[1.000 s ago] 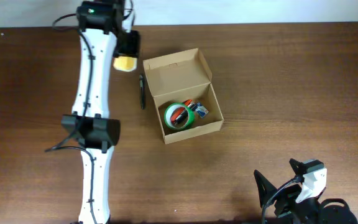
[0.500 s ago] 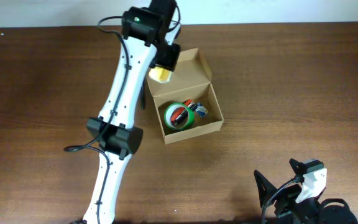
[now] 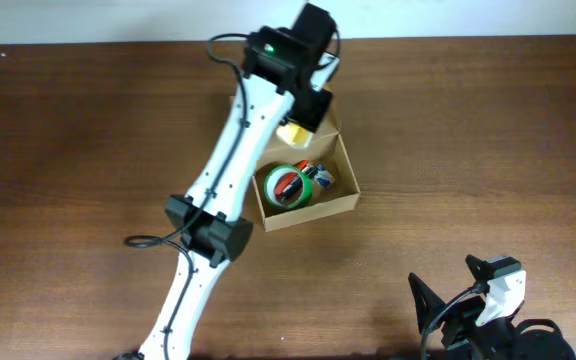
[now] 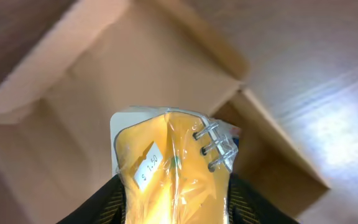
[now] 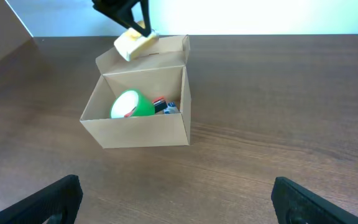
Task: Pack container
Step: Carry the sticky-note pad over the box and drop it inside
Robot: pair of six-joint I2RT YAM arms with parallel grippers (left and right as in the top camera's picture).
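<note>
Box (image 3: 313,210): plain tan cardboard, matt, faintly fibrous, with raw cut edges.
Table (image 3: 468,150): dark brown wood grain, smooth, with a soft sheen.
Packet (image 4: 166,180): yellow contents under clear, glossy, crinkled plastic film.
Sticker (image 4: 148,169): white paper, matt.
Clips (image 4: 215,147): bright wire metal, shiny.
Tape (image 5: 140,107): green roll, smooth and glossy.
Arm (image 3: 236,140): smooth white plastic shell, semi-gloss, with black matt joints.

In the overhead view the brown wooden table (image 3: 488,150) is lit evenly, with faint shadows. In the left wrist view the tan-brown cardboard box (image 4: 73,81) is smeared by blur, the yellow plastic-wrapped packet (image 4: 166,168) is rendered sharp, and pale glare is seen on the wood. The backdrop (image 5: 260,15) of the right wrist view is blown out white.
</note>
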